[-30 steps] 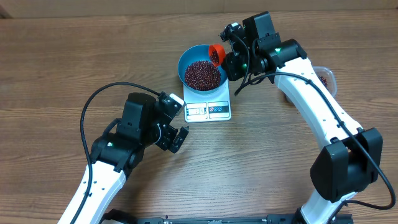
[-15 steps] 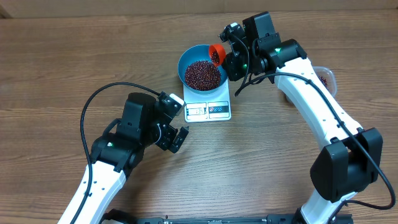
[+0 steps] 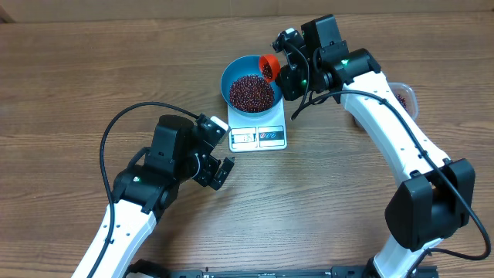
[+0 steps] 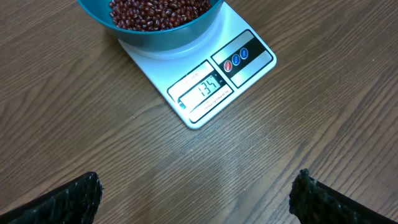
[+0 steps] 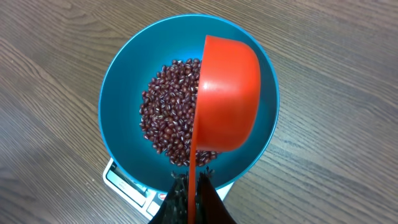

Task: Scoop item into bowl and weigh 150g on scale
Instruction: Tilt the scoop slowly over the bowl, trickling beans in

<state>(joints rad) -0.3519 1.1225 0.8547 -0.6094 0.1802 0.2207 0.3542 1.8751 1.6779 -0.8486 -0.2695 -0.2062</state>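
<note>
The blue bowl (image 3: pixel 226 85) stands on the white scale (image 3: pixel 258 137) and holds a heap of red-brown beans (image 3: pixel 252 93). My right gripper (image 3: pixel 279 73) is shut on the thin handle of an orange scoop (image 3: pixel 268 66). The scoop is tipped on its side over the bowl's right rim. In the right wrist view the scoop (image 5: pixel 227 93) covers part of the beans (image 5: pixel 168 118) inside the bowl (image 5: pixel 124 81). My left gripper (image 3: pixel 220 174) hangs open over bare table, just in front of the scale (image 4: pixel 242 31), whose display faces it. Nothing lies between its fingers (image 4: pixel 68 199).
A clear tub (image 3: pixel 403 96) holding more beans sits at the right, mostly hidden behind the right arm. A black cable (image 3: pixel 123 123) loops out from the left arm over the table.
</note>
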